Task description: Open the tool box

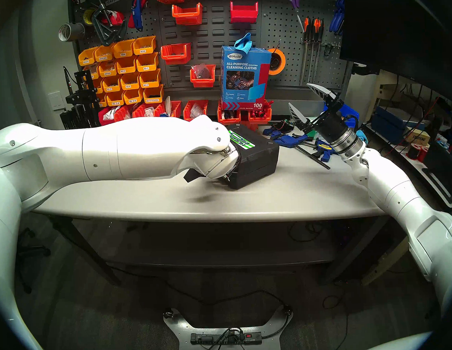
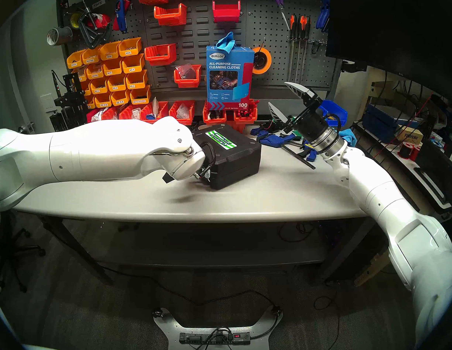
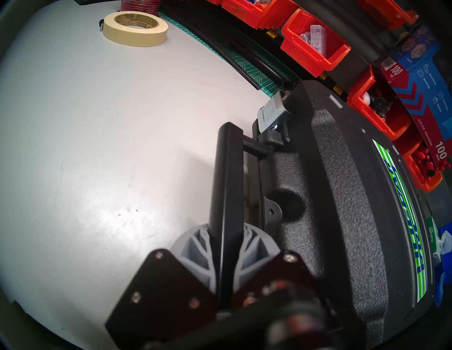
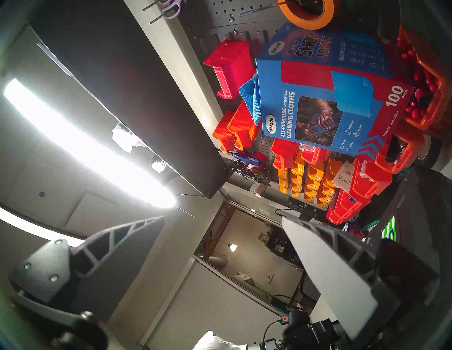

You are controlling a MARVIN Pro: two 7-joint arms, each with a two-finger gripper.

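Note:
The black textured tool box lies flat on the grey table, its green-and-white sticker facing up. In the left wrist view my left gripper is shut on the box's black handle, a grey finger on each side of it. A silver latch sticks out past the far end of the handle. In the head views my left wrist hides that grip. My right gripper hangs open in the air above the table's right side, holding nothing.
A blue cleaning-cloths box stands on red bins behind the tool box. Blue clamps and a blue bin lie at the right. A masking tape roll sits on the table to the left.

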